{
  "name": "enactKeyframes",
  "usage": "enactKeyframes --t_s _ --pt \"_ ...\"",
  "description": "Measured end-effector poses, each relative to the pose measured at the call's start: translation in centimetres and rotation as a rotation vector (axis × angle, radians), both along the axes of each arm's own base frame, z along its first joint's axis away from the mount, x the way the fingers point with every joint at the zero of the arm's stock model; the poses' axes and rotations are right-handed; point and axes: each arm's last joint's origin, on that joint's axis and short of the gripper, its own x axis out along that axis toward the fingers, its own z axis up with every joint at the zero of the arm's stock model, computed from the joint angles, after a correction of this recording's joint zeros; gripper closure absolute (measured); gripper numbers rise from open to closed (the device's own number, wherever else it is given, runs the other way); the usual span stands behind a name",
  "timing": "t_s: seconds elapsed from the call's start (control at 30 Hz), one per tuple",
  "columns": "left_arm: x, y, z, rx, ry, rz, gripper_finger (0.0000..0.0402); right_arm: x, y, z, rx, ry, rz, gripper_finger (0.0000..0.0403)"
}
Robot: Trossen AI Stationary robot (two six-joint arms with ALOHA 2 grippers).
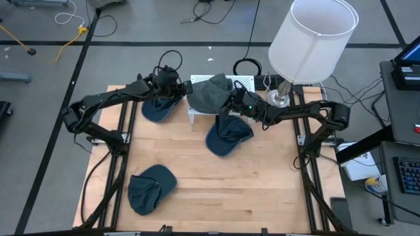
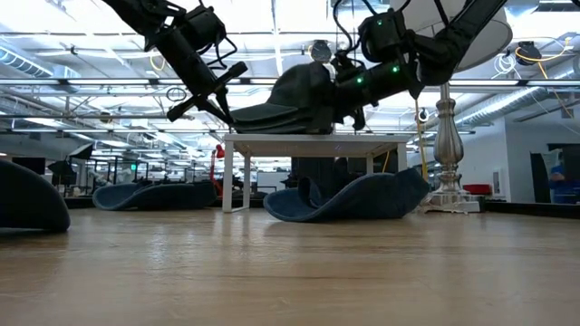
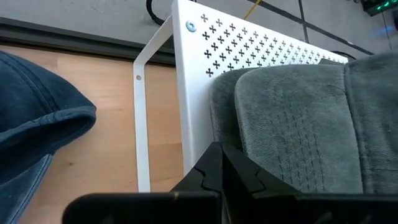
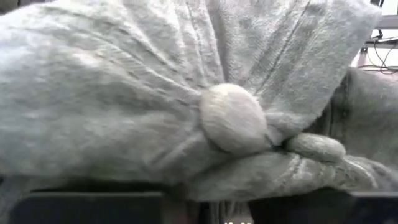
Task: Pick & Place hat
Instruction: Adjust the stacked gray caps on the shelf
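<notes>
Left gripper is parked at the left edge of the white rack by the table's far edge; its jaws are together, empty beside the brim of the grey hat.

The grey hat is draped over the rack top, crown bunched, top button visible in the right wrist view.

Right gripper is pressed into the crown from the right; its jaws are slightly parted and opening.

Three blue hats are left lying on the table: one near the far-left corner, one near the front-left edge, one mid-table just in front of the rack. A lamp is stood at the far-right corner.

Handling judged: light, soft corduroy-like cloth, collapses under grip, unlikely to slip. The stiffer brim is the best hold; a crown pinch would be expected to bunch the fabric.
</notes>
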Motion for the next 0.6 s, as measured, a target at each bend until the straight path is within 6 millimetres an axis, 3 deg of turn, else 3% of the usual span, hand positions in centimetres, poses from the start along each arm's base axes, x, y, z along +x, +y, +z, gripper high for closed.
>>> enactKeyframes --t_s 0.27,0.6 --pt "0.0 0.0 0.0 -0.006 -0.006 0.007 0.0401 -0.2 0.3 0.1 -0.036 0.066 0.015 0.0229" --pt "0.0 0.2 0.5 -0.003 -0.061 -0.005 0.0386 -1.2 -0.4 0.9 -0.022 0.079 -0.043 0.0242"
